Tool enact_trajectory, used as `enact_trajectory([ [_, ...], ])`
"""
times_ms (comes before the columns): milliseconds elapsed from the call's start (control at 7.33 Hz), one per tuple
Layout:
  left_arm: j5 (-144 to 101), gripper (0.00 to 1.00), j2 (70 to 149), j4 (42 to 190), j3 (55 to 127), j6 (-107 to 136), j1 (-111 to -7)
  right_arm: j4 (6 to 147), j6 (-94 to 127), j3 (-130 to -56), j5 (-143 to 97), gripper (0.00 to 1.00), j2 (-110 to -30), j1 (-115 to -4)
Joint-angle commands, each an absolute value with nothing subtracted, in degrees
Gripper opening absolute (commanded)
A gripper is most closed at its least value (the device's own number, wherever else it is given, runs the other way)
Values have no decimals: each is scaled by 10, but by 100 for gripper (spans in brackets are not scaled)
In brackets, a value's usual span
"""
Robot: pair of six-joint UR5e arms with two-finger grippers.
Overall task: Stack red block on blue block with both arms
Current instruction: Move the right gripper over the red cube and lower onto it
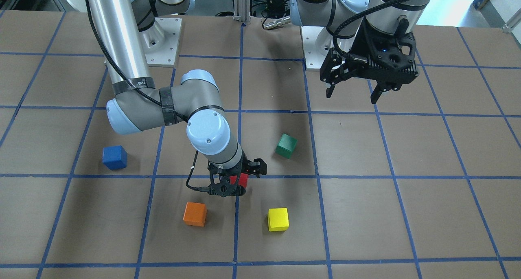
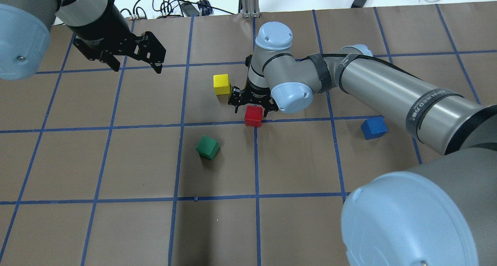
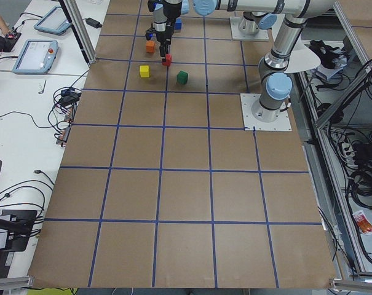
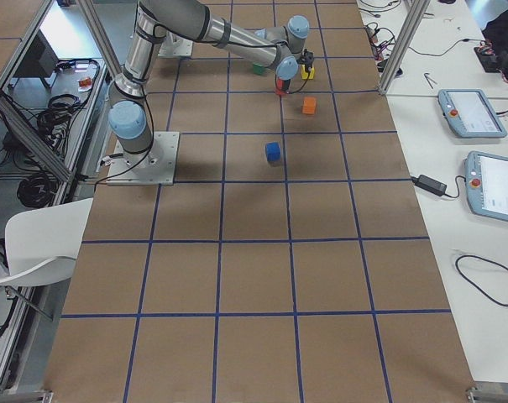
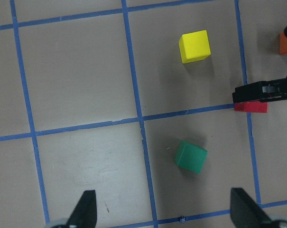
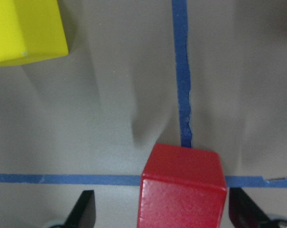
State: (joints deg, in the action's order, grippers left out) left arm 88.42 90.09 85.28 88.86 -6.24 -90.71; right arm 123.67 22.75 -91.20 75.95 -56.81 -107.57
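The red block sits on a blue tape crossing at the table's middle. My right gripper is down around it, open, with a finger on each side. In the right wrist view the block lies between the fingertips with a gap on both sides. The front view shows the block partly hidden by that gripper. The blue block lies alone on the right, but on the left in the front view. My left gripper hangs open and empty high above the left half of the table.
A green cube lies left of and nearer than the red block. A yellow cube lies just beyond the right gripper on the left. An orange cube lies beyond it, hidden by the arm in the overhead view.
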Motion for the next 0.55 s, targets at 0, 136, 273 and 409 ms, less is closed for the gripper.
enact_trajectory([
  [0, 884, 100, 901, 853, 889, -62, -907, 1241, 229, -928, 758, 83, -567, -1076],
  [136, 884, 100, 901, 853, 889, -62, -906, 1242, 230, -929, 761, 36, -568, -1075],
  [273, 883, 100, 901, 853, 888, -63, -906, 1239, 223, -927, 764, 3, -569, -1075],
  [409, 884, 100, 901, 853, 888, -63, -906, 1238, 222, -927, 763, 0, -570, -1074],
])
